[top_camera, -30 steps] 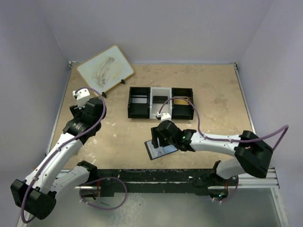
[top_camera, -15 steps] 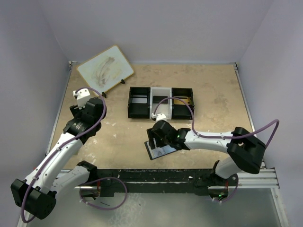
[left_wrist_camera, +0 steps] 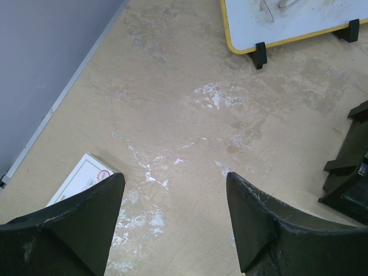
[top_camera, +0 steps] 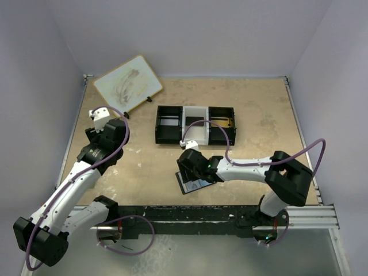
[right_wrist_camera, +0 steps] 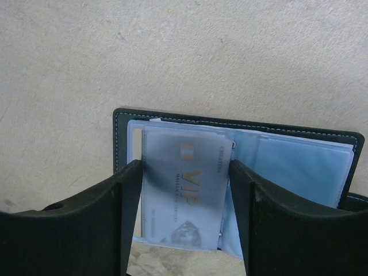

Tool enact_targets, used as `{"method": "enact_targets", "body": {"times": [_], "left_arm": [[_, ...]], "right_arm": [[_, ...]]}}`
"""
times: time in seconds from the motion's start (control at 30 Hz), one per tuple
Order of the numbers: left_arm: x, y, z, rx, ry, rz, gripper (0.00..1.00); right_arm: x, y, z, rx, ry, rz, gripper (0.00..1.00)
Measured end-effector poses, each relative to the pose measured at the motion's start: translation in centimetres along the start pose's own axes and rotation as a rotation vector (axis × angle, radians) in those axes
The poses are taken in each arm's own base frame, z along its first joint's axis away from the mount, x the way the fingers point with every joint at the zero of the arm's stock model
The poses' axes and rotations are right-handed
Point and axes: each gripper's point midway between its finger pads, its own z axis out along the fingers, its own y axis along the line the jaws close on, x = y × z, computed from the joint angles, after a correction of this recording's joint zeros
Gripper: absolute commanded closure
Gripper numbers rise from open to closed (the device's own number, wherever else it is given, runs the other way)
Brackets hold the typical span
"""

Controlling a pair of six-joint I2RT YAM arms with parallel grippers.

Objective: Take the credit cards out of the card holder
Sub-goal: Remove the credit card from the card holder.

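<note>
Right wrist shows card (right_wrist_camera: pixel 184 195) between right gripper's (right_wrist_camera: pixel 185 168) jaws.

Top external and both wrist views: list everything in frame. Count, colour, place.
table: 1, beige with white scuffs, under everything
whiteboard: 1, white with a yellow rim, propped on black feet, back left
tray: 1, black with a white middle, three compartments, back centre
small box: 1, white with a red mark, on the table at the left, partly hidden by a finger
card holder: 1, black outside and pale blue inside, lying open in front of the tray
credit card: 1 seen, greyish behind a frosted sleeve, tucked in the open holder
left gripper: 1, black, open, above bare table at the left
right gripper: 1, black, open, one jaw on either side of the sleeved card
</note>
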Motion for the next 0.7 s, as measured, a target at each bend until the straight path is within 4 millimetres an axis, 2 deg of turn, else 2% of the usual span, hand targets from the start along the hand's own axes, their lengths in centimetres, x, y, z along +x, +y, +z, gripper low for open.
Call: {"method": "enact_targets", "body": {"times": [0.4,0.7], "left_arm": [[0.1,-0.1,0.0,0.007,0.006,0.001,0.32],[0.6,-1.2,-0.2,0.07,0.037,-0.008,0.32]], "right_arm": [[0.0,-0.1,-0.2,0.008,-0.008,0.05,0.53],[0.0,0.6,-1.4,-0.066,-0.035,0.126,0.55]]}}
